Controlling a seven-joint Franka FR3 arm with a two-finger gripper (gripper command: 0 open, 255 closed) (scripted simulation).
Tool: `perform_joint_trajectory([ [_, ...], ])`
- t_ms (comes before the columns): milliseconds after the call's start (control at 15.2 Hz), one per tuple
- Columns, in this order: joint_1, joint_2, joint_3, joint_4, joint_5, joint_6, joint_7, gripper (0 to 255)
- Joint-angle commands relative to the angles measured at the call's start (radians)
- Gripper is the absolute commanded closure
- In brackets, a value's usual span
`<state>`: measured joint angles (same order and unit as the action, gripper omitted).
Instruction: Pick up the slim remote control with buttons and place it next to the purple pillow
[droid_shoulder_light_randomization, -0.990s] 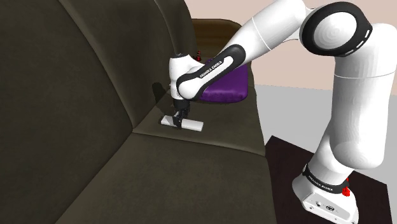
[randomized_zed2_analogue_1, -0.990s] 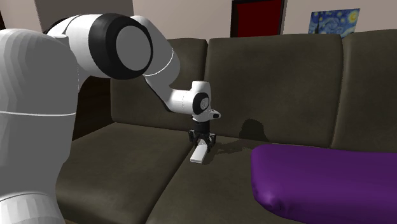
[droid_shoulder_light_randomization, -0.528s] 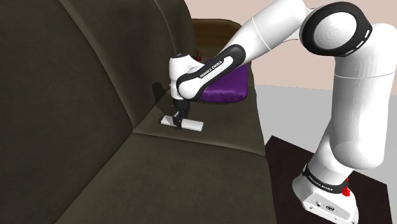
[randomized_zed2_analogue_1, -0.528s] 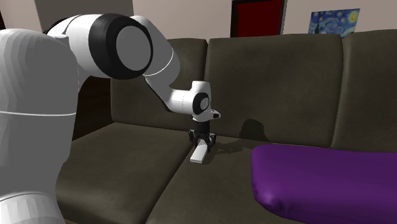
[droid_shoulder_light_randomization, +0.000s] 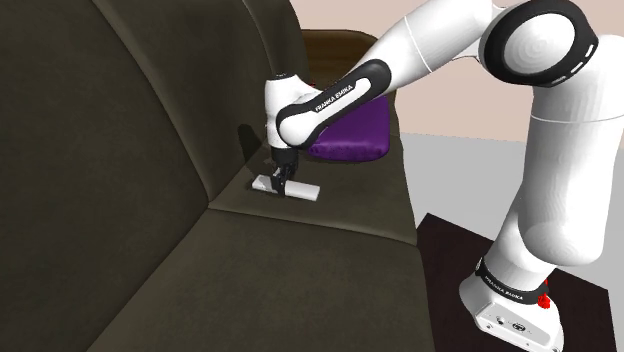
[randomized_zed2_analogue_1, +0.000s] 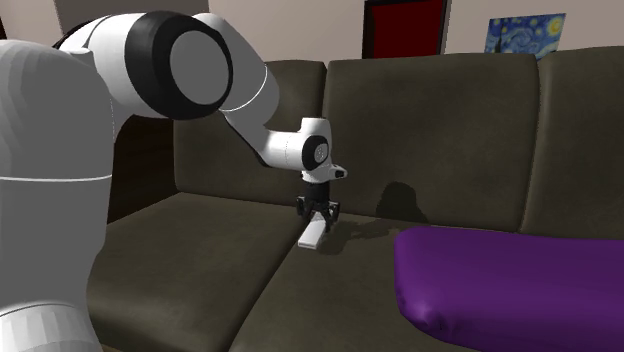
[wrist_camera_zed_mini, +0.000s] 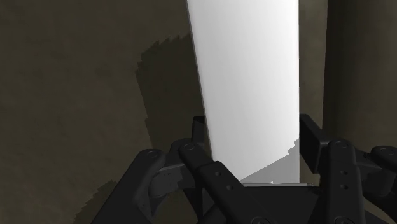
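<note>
A slim plain white remote (droid_shoulder_light_randomization: 290, 186) hangs just above the dark sofa seat (droid_shoulder_light_randomization: 300, 270), with my gripper (droid_shoulder_light_randomization: 281, 176) shut on its end nearest the backrest. From the second exterior view the remote (randomized_zed2_analogue_1: 312, 235) tilts down from my gripper (randomized_zed2_analogue_1: 318, 213) towards the seat's front. In the wrist view the remote (wrist_camera_zed_mini: 251, 83) is a white slab clasped between my fingers (wrist_camera_zed_mini: 198, 130), and its shadow falls on the cushion beside it. The purple pillow (droid_shoulder_light_randomization: 350, 135) lies at the sofa's far end, a short way beyond the remote; in the second exterior view the pillow (randomized_zed2_analogue_1: 510, 285) is at the lower right.
The sofa backrest (droid_shoulder_light_randomization: 130, 110) rises close behind my gripper. A seam between two seat cushions (randomized_zed2_analogue_1: 285, 265) runs just beside the remote. My stand (droid_shoulder_light_randomization: 520, 290) is on a dark mat beside the sofa. A painting (randomized_zed2_analogue_1: 527, 32) and a red door (randomized_zed2_analogue_1: 403, 28) are on the wall behind.
My gripper has risen a little with the remote in it, so the remote has come off the seat. The arm's forearm has lifted too.
</note>
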<state>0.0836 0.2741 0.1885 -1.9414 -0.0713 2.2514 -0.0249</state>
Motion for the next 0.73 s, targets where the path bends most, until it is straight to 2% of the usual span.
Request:
perform_joint_trajectory([
  [0,-0.001,-0.012,0.001,0.014,0.004,-0.026,-0.003,255],
  [660,-0.005,-0.068,0.005,0.079,0.020,-0.145,-0.014,255],
])
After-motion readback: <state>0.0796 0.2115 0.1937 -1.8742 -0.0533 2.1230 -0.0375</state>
